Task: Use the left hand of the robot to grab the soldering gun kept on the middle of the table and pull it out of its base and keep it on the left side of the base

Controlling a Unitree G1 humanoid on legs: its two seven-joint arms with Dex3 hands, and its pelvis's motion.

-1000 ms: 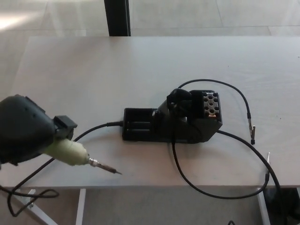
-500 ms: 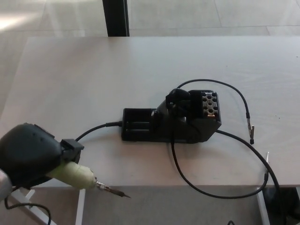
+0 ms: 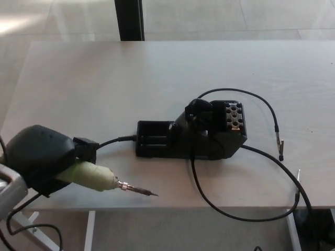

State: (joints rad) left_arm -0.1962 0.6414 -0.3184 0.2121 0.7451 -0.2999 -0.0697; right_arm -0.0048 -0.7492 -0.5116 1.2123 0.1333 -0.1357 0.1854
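On the pale worktop the black base sits mid-table with its holder empty, while the left hand, closed around the soldering gun, holds it left of the base, so setting it down there remains.

Soft even daylight, bright floor glare at upper left, faint shadows, slightly soft focus

Black left hand, pale green soldering gun, black base, whitish table
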